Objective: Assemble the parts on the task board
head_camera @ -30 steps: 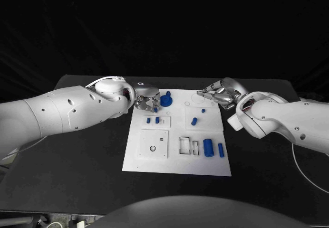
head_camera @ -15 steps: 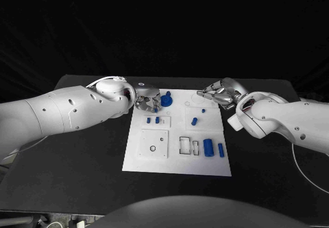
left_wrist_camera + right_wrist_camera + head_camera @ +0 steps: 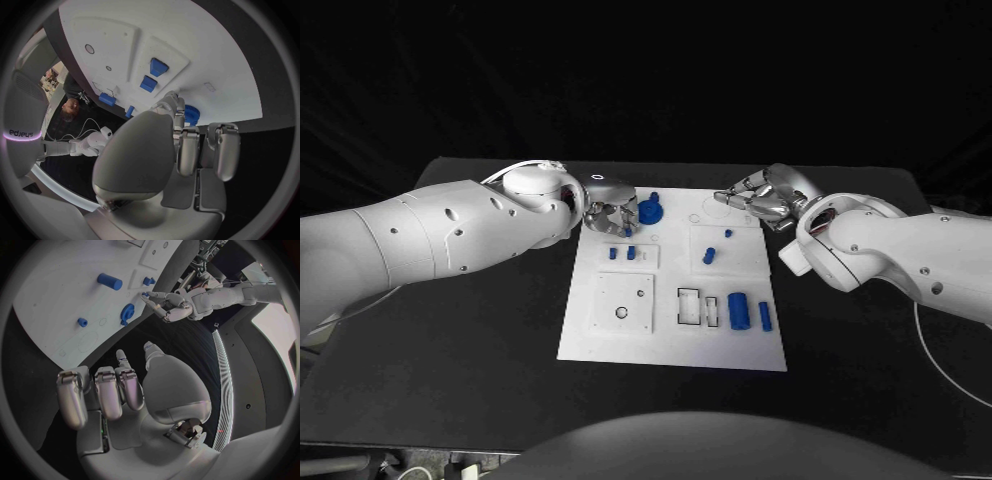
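Nothing has shifted across the last second: both arms hold station at the far end of the white plastic task board point(image 3: 672, 330). Left hand point(image 3: 609, 215): fingers curled, tips touching a small blue peg at the board's far-left corner; firm grip cannot be told. Right hand point(image 3: 759, 198): fingers curled inward, empty, far-right edge. Gear lies just right of the left hand, the nearer one.

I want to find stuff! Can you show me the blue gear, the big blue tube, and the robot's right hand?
Blue gear point(image 3: 651, 212), head view, on its toothed rim.
Big blue tube point(image 3: 737, 306), head view, on its middle.
Right hand point(image 3: 759, 197), head view, on its silver knuckles.
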Controlling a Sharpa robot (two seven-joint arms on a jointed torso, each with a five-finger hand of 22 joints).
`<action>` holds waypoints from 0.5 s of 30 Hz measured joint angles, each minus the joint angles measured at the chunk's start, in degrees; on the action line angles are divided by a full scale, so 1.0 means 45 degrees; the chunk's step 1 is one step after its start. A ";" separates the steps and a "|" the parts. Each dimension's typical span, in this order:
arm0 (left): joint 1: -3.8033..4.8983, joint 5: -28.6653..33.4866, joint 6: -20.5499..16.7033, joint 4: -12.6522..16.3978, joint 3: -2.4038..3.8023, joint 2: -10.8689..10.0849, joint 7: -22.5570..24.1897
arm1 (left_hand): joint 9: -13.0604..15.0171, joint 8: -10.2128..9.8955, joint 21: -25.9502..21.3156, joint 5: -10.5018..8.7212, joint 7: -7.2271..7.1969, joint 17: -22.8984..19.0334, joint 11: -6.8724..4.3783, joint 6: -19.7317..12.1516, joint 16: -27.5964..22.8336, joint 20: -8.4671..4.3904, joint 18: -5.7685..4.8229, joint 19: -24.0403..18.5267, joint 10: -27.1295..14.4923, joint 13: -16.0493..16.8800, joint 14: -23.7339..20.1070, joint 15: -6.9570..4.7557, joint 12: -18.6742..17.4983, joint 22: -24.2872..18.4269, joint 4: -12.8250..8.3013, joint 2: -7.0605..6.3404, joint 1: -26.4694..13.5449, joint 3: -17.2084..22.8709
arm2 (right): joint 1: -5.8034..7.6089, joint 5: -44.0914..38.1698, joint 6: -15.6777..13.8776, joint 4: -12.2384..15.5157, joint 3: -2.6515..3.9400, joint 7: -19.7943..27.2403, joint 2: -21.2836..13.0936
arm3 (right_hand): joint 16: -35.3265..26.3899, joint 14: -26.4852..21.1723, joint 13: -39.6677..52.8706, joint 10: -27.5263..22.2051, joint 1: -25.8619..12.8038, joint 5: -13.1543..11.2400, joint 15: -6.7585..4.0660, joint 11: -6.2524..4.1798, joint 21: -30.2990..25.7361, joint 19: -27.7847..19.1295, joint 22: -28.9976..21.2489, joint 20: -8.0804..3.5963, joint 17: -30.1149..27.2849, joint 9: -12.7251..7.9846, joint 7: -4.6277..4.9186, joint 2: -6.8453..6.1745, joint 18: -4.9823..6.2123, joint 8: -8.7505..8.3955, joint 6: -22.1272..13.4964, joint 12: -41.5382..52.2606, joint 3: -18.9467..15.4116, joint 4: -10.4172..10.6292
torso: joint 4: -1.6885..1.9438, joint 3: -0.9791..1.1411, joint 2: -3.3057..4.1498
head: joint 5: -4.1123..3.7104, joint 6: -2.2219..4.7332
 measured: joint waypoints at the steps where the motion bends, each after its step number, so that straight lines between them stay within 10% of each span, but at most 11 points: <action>1: 0.0000 0.0000 0.0004 -0.0001 0.0001 0.0001 0.0000 | -0.0008 -0.0001 0.0000 0.0000 0.0008 0.0000 0.0043 0.0001 0.0000 0.0000 -0.0001 0.0000 -0.0043 -0.0002 0.0000 0.0000 0.0000 0.0000 0.0019 0.0000 0.0000 0.0019 | 0.0000 0.0000 0.0002 0.0000 0.0000 0.0000 0.0002 | 0.0000 0.0000 0.0000 0.0000 0.0000 0.0000 0.0000 0.0000 0.0000 0.0000 0.0000 0.0000 0.0000 0.0000 0.0000 0.0000 -0.0001 0.0000 0.0000 0.0000 0.0000 0.0000 | 0.0000 0.0000 0.0000 | -0.0004 0.0000; 15: -0.0009 0.0003 0.0107 -0.0158 -0.0001 0.0053 -0.0009 | -0.0086 -0.0106 0.0000 -0.0012 0.0136 -0.0001 0.0155 -0.0088 0.0000 0.0000 -0.0001 0.0000 -0.0247 -0.0012 0.0001 0.0092 0.0000 0.0000 -0.0018 0.0000 0.0000 0.0125 | 0.0000 -0.0002 0.0025 0.0000 0.0000 -0.0007 0.0011 | 0.0000 0.0000 -0.0001 0.0000 0.0000 0.0000 0.0000 0.0000 0.0000 0.0000 0.0010 0.0000 -0.0001 -0.0002 0.0000 0.0000 -0.0001 0.0000 0.0000 0.0000 0.0001 0.0000 | 0.0002 -0.0002 0.0005 | 0.0000 0.0000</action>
